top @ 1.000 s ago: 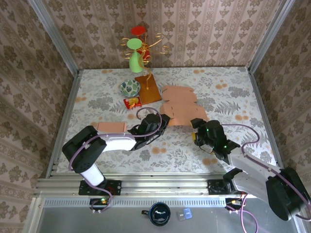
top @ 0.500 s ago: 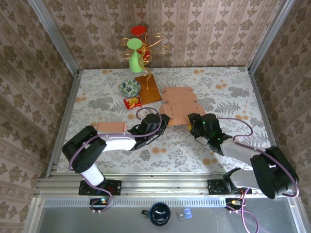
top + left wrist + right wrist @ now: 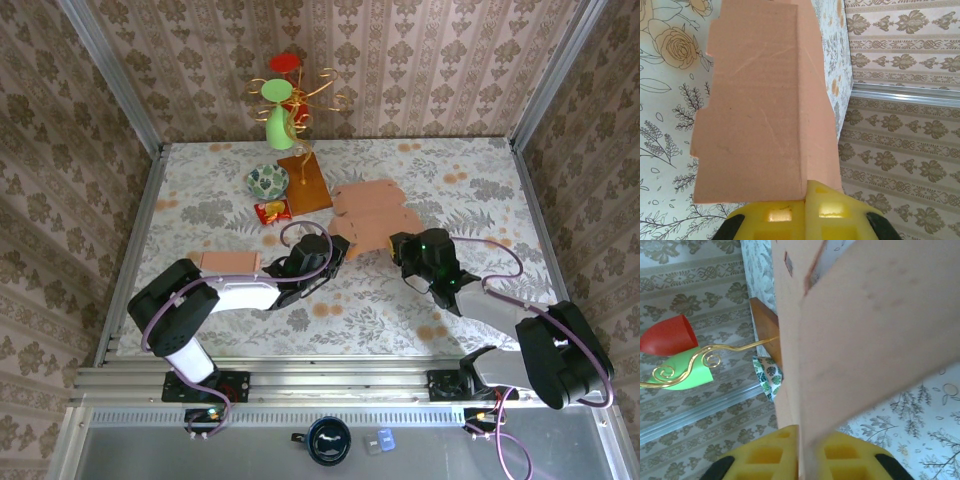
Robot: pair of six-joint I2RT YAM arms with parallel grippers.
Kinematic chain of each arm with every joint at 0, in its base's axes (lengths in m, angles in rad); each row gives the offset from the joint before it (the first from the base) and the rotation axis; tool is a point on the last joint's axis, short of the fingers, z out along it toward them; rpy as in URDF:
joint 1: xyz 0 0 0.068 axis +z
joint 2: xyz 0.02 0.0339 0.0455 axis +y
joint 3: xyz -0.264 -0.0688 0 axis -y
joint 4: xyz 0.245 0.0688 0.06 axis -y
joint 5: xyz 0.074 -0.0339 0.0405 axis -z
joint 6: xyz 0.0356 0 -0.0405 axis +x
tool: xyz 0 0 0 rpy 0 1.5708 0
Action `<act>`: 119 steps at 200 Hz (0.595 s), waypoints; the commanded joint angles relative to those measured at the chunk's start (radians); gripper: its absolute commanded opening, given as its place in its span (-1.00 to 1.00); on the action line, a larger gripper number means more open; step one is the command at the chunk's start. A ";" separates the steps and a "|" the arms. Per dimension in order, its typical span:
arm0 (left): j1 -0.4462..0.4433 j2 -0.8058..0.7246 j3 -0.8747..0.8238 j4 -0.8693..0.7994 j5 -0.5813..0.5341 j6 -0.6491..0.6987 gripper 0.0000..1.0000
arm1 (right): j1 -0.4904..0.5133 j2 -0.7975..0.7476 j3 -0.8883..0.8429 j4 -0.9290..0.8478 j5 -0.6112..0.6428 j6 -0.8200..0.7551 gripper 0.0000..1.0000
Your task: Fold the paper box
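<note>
From above: paper box lying mid-table, near edge clamped at each end by left gripper and right gripper; at left wrist: yellow fingers pressed tight onto the card; at right wrist: yellow fingers likewise pinching its edge.

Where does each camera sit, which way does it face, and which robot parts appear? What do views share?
Top external: above, behind the bases, facing down at the table; both arms, left gripper and right gripper shut on the paper box.
Left wrist: faces along its yellow fingers onto the box.
Right wrist: faces along its yellow fingers onto the box, wall beyond.
Shared: the paper box.
</note>
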State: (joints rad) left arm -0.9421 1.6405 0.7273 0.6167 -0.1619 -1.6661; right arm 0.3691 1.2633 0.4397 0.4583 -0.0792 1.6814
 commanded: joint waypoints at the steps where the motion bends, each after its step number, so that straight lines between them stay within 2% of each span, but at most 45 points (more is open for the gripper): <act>1: -0.003 -0.035 0.017 -0.032 0.009 -0.010 -1.00 | -0.003 0.005 0.051 -0.045 -0.012 -0.005 -0.86; 19: -0.002 -0.039 0.016 -0.038 0.014 -0.007 -1.00 | -0.006 -0.001 0.074 -0.096 -0.022 -0.006 -1.00; 30: 0.000 -0.039 0.018 -0.042 0.023 -0.002 -1.00 | -0.006 -0.012 0.087 -0.130 -0.022 -0.006 -1.00; 67: 0.019 -0.088 0.046 -0.148 0.084 0.080 -0.28 | -0.036 -0.084 0.174 -0.310 -0.029 -0.071 -1.00; 93: 0.046 -0.183 0.062 -0.313 0.113 0.208 -0.04 | -0.082 -0.145 0.242 -0.424 -0.046 -0.115 -1.00; 119: 0.074 -0.290 0.089 -0.522 0.161 0.326 0.05 | -0.117 -0.190 0.328 -0.556 -0.081 -0.136 -1.00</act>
State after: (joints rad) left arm -0.8932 1.4406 0.7631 0.3286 -0.0589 -1.4963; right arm 0.2790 1.1225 0.6865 0.0746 -0.1226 1.5959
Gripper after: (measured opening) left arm 0.515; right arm 0.070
